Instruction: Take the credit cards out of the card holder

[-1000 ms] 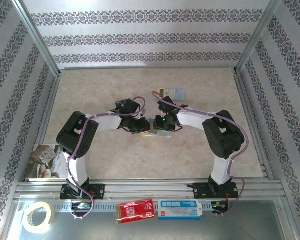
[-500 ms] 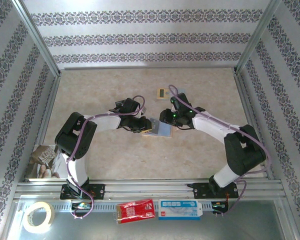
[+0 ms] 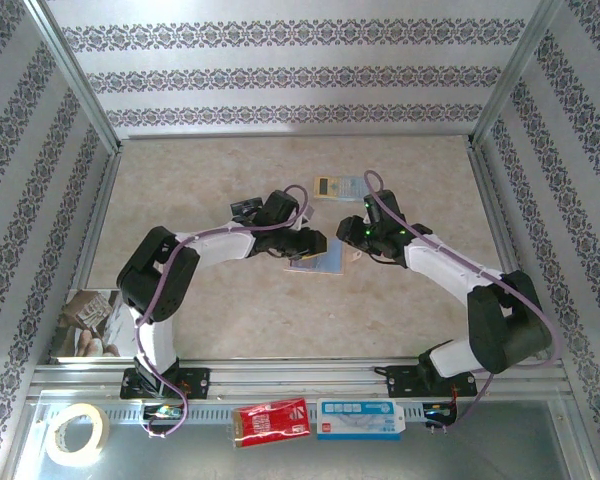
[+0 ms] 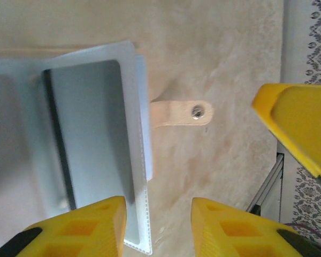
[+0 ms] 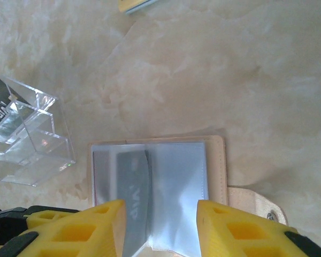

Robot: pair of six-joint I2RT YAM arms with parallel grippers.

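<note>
The card holder (image 3: 318, 261) lies open on the table, tan outside and pale blue inside (image 5: 171, 187), with its strap tab (image 4: 179, 113) sticking out to one side. A dark grey credit card (image 5: 134, 198) with pale marks sits in a clear sleeve; in the left wrist view the card (image 4: 91, 134) shows through the plastic. My left gripper (image 4: 158, 227) is open at the holder's strap-side edge, with a clear sleeve's edge and bare table seen between its fingers. The right gripper (image 5: 160, 230) is open just above the sleeves, holding nothing. Both grippers (image 3: 315, 243) (image 3: 352, 235) face each other over the holder.
A yellow-and-pale-blue flat device (image 3: 340, 186) lies behind the holder. A clear plastic box (image 5: 29, 142) with a black item in it stands beside the holder. On the near ledge are a red packet (image 3: 270, 421), a blue-white box (image 3: 358, 418) and a tape roll (image 3: 77, 433).
The holder has been spread open. My left gripper has opened and moved right. The right arm has swung out to the right and its gripper has opened a little.
</note>
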